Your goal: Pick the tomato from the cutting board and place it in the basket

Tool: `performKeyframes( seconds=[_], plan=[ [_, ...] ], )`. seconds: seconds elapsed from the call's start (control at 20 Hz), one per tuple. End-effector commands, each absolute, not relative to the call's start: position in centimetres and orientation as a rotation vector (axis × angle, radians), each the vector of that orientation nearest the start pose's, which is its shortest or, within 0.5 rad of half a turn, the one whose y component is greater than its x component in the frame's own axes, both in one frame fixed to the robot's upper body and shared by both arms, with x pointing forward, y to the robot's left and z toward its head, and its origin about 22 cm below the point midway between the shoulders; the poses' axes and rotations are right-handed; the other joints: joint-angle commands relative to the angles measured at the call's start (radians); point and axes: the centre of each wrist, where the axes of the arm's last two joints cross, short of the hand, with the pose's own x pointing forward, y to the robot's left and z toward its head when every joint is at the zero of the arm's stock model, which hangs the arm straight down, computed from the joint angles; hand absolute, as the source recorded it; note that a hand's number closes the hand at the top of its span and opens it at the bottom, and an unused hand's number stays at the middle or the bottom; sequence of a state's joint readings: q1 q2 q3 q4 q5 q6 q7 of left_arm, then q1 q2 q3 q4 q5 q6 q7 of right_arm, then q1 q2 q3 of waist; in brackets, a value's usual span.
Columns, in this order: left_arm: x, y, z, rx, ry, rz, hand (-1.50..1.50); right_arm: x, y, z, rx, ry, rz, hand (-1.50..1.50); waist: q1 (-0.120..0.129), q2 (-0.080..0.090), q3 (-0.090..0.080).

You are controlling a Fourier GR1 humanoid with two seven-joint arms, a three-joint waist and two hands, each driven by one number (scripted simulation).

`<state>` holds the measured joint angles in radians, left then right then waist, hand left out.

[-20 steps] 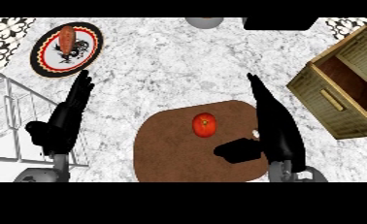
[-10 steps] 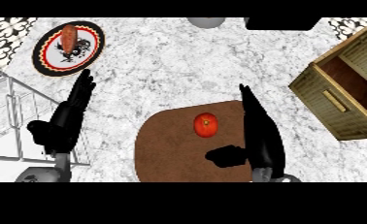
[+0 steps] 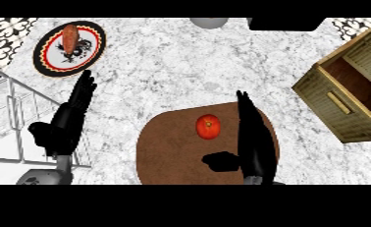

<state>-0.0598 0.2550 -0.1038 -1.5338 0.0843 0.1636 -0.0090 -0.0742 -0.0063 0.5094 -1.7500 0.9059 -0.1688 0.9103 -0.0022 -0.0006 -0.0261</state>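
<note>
One pale marbled counter [image 3: 181, 59] fills your view. At its lower middle lies a brown cutting board [image 3: 170, 147]. A wooden basket [image 3: 337, 98] stands well apart at the right edge, and a patterned plate [image 3: 51, 61] sits at upper left. Your left hand [image 3: 69, 120] rests open at the left. Your right hand [image 3: 253, 137], fingers straight, is over the board, just right of the red tomato [image 3: 208, 126] lying there.

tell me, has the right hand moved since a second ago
Yes. The right hand has shifted left, closer to the tomato, which stays put on the cutting board.
</note>
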Motion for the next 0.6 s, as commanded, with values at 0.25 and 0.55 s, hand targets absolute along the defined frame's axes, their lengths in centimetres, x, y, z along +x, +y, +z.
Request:
performKeyframes(
  seconds=[0.25,0.55],
  plan=[
    [26.9,29.5,3.8,0.273,-1.527,-0.016,0.00,23.2,-10.8,5.0,-0.708,-1.170,0.479,-1.50,0.007,0.002,0.027],
    [27.7,29.3,3.5,0.273,-1.527,-0.007,0.00,20.3,-7.7,3.5,-0.710,-1.137,0.493,-1.50,0.000,0.001,0.026]
  ],
)
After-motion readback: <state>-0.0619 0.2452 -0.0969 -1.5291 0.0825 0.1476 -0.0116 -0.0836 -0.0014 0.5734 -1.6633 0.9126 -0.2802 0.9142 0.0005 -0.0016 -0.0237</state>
